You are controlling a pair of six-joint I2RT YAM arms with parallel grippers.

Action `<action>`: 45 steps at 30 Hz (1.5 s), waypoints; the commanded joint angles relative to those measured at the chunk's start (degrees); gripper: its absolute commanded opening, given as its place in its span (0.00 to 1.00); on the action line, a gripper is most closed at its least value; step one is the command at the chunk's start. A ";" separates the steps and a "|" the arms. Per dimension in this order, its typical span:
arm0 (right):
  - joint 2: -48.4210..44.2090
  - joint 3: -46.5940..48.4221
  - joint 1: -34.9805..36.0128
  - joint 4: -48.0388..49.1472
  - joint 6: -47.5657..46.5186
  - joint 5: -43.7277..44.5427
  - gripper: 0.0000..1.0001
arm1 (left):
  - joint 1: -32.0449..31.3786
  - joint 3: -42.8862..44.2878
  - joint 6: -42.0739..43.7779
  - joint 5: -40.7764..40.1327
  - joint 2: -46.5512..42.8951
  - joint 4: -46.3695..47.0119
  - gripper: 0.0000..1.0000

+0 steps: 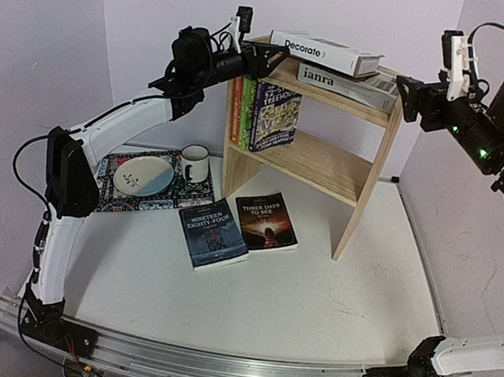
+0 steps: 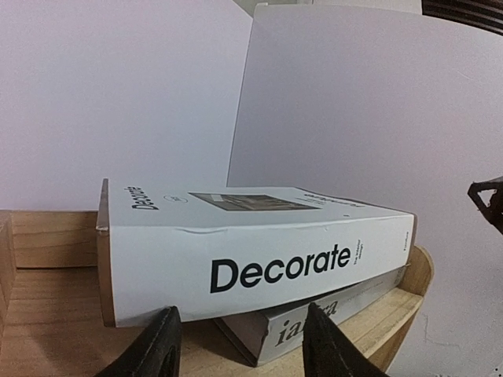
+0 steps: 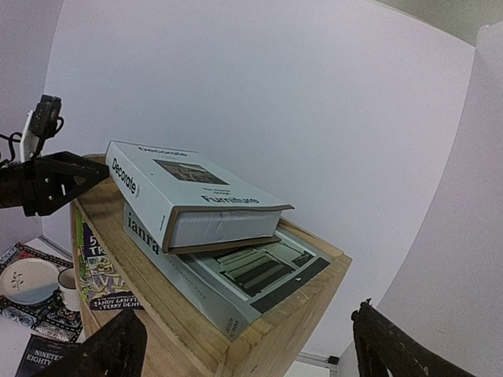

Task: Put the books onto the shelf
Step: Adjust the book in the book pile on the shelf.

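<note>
Tabletop (image 1: 309,322): white, it fills the lower half of the top view and carries the shelf, two loose books and a place setting.
Nineteen Eighty-Four (image 1: 213,232): dark blue, lies flat with the cover up, centre of the frame, just left of the black book.
Three Days to See (image 1: 266,221): black, lies flat beside it and almost touches it, in front of the shelf; neither of the two is on the shelf yet.
Placemat (image 1: 155,203): patterned, middle left, with a plate (image 1: 144,174) on it and a white mug (image 1: 194,162) at its right end.
Shelf (image 1: 367,179): light pine with two tiers, stands upper centre behind the flat books.
Treehouse paperbacks (image 1: 265,115): stand upright and pressed together on the lower tier, against the left side panel.
ianra (image 1: 346,84): grey, lies flat on the top tier.
Decorate (image 1: 327,53): thick and white, lies on top of ianra, turned a little so it does not line up with it.
Left gripper (image 1: 271,61): at the left end of the top tier; in the wrist view its fingers (image 2: 157,345) stand partly apart, with nothing between them, just in front of the spine of Decorate.
Right gripper (image 1: 409,93): in the air at the right end of the top tier, upper right of the frame, spread wide and empty.
</note>
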 commanded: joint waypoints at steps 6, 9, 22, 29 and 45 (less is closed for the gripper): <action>1.48 0.63 -0.32 4.19 -0.46 -0.13 0.90 | 0.21 3.27 -4.06 5.60 0.56 1.04 0.51; 4.74 2.65 -0.33 4.02 -0.86 -1.80 0.87 | -0.06 4.74 -5.03 6.35 1.70 1.05 0.51; 19.58 15.15 -0.32 3.30 -6.94 -0.45 0.75 | -0.19 -6.37 -2.18 5.02 -7.20 1.05 0.53; 23.02 18.94 -0.31 3.94 -10.11 2.34 0.51 | 0.87 -9.25 -1.04 2.79 -10.25 1.05 0.54; 26.05 21.51 -0.32 4.02 -14.22 5.36 0.48 | 4.80 -0.15 -4.22 3.54 -3.46 1.05 0.70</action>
